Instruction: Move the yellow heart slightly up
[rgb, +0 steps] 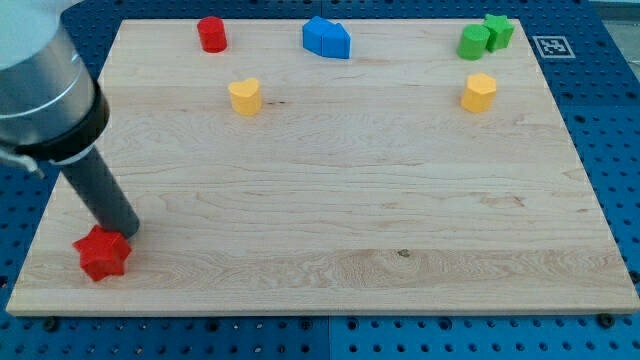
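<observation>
The yellow heart (245, 96) lies on the wooden board (330, 200) at the upper left. My tip (122, 231) rests at the lower left of the board, touching the upper right side of a red star block (103, 253). The tip is far below and to the left of the yellow heart.
A red cylinder (211, 34) stands at the top left. Two blue blocks (327, 38) sit together at the top centre. Two green blocks (485, 36) sit at the top right, with a yellow hexagon block (479, 92) just below them.
</observation>
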